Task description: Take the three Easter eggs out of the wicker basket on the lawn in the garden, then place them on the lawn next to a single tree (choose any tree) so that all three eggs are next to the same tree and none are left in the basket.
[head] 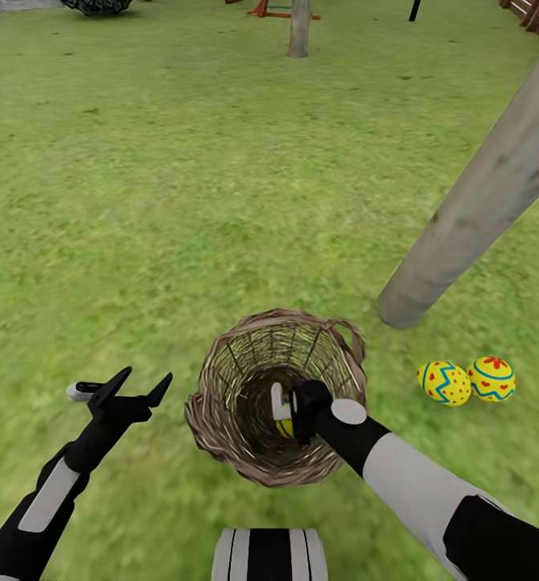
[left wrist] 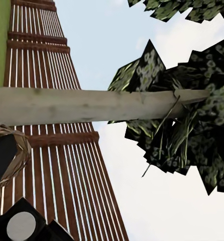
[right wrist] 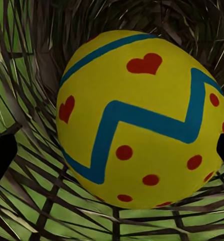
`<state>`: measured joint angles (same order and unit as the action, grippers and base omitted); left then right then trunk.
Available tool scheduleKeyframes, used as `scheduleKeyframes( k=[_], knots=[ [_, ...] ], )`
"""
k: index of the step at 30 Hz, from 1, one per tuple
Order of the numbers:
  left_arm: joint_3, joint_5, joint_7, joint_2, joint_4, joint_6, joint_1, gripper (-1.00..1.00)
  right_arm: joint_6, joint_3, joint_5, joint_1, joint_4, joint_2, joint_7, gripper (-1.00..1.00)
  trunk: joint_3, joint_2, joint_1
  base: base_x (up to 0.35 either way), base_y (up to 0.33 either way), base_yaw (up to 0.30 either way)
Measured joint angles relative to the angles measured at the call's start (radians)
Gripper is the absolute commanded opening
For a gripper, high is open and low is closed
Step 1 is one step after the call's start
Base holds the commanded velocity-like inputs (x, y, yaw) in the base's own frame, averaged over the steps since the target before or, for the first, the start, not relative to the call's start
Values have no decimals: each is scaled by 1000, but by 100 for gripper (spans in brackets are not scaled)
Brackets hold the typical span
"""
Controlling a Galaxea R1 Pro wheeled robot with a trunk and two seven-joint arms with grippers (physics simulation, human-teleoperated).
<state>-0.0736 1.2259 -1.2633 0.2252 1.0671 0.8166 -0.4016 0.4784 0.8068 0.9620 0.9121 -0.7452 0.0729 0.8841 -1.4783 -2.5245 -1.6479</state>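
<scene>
The wicker basket [head: 221,379] stands on the lawn [head: 181,202] just in front of me. My right gripper [head: 290,410] reaches down inside it, open, its fingertips [right wrist: 1,155] on either side of a yellow Easter egg [right wrist: 139,120] with red hearts and a blue zigzag, which lies on the basket's woven bottom [right wrist: 51,211]. That egg [head: 284,428] barely peeks out beneath the gripper. Two more eggs [head: 444,382] [head: 491,378] lie side by side on the grass beside the foot of the pale-grey tree trunk [head: 479,194]. Left of the basket, my left gripper [head: 148,378] hovers open and empty.
A second trunk [head: 299,28] stands far ahead, with a dark round bush [head: 98,6] at the far left and brown fence [head: 536,12] at the far right. The left wrist view looks at the near trunk [left wrist: 92,105], its dark foliage [left wrist: 182,125] and the slat fence [left wrist: 46,75].
</scene>
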Motion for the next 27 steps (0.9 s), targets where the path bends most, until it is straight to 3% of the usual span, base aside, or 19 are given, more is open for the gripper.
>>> scheduleKeyframes(
  k=[4, 16, 27],
  knots=[
    [0, 0, 0, -1, -2, 0, 0, 100, 2, -4, 0, 0, -3, -1, -12, 100, -8, 0, -1, 0, 0, 0],
    [1, 0, 0, -3, -4, 0, 0, 100, 41, -8, -4, 0, -11, -7, -150, 100, -15, -1, -2, 0, 0, 0],
    [1, 0, 1, -5, -4, 0, 0, 100, 44, -8, -11, 0, -12, -6, -169, 100, -39, -2, -5, 0, 0, 0]
  ],
)
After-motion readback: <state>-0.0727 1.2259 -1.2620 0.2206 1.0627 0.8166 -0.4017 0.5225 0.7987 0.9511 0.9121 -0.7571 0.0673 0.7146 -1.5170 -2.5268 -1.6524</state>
